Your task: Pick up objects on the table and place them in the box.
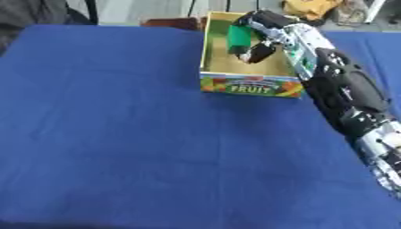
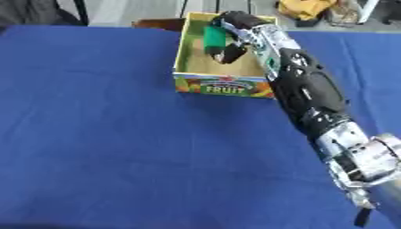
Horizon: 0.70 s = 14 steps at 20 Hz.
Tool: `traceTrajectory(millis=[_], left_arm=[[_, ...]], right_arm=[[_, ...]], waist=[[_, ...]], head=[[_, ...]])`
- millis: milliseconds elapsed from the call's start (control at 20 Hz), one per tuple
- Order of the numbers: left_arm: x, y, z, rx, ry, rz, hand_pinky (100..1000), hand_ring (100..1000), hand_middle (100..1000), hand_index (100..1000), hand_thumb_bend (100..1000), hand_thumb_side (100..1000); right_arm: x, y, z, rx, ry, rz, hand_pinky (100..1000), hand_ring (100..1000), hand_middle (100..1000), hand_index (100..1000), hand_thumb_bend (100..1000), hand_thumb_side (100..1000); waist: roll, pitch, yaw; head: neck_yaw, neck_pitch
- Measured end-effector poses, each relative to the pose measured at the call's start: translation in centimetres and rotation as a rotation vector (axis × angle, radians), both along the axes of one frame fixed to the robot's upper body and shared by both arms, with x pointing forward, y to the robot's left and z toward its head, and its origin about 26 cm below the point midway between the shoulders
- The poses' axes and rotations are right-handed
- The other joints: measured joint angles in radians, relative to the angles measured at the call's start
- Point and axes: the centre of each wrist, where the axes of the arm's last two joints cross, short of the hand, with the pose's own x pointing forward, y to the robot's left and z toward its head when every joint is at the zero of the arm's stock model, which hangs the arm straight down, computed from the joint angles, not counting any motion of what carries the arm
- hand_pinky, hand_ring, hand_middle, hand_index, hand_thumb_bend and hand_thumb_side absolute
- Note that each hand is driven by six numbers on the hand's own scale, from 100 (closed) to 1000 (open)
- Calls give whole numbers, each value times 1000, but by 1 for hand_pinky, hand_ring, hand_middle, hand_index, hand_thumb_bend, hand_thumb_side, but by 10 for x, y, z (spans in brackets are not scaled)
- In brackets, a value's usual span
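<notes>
An open cardboard box (image 1: 249, 86) printed FRUIT stands at the far middle of the blue table (image 1: 117, 134). My right arm reaches in from the lower right, and my right hand (image 1: 258, 50) hangs over the inside of the box. Its fingers are curled round a green object (image 1: 239, 36), held above the box floor. The left hand shows in neither view.
A yellow bag (image 1: 312, 7) and a dark brown thing (image 1: 168, 22) lie beyond the table's far edge. My right forearm (image 1: 344, 94) runs along the table's right side beside the box.
</notes>
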Motion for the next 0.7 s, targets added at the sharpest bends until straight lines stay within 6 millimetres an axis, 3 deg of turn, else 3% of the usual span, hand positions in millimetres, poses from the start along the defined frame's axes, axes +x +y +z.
traceTrajectory(millis=[100,200,250,300,350,450,700], left_arm=[[0,0,0,0,0,0,695,752,712,822,568,696],[0,0,0,0,0,0,694,752,712,822,568,696],[0,0,0,0,0,0,695,752,712,822,569,696],[0,0,0,0,0,0,695,752,712,822,569,696],[0,0,0,0,0,0,695,752,712,822,569,695],[0,0,0,0,0,0,695,752,712,822,569,695],[0,0,0,0,0,0,695,752,712,822,570,695]], right_arm=[[0,-1,-3,-5,9,-2,242,346,414,520,100,212],[0,-2,-5,-8,17,-5,331,457,496,611,100,262],[0,-2,-5,-11,22,-5,418,533,564,680,100,327],[1,-3,-6,-13,30,-5,441,560,580,691,144,352],[1,-3,-6,-15,37,-3,517,637,644,722,266,391],[1,-4,-7,-17,50,-1,574,697,712,760,364,409],[0,-6,-8,-16,74,-4,670,795,827,847,528,420]], waist=[[-1,0,0],[-2,0,-3],[-2,0,-6],[-3,0,-7],[-4,0,-8],[-6,0,-11],[-8,0,-20]], head=[[0,0],[0,0],[0,0],[0,0],[0,0],[0,0],[0,0]])
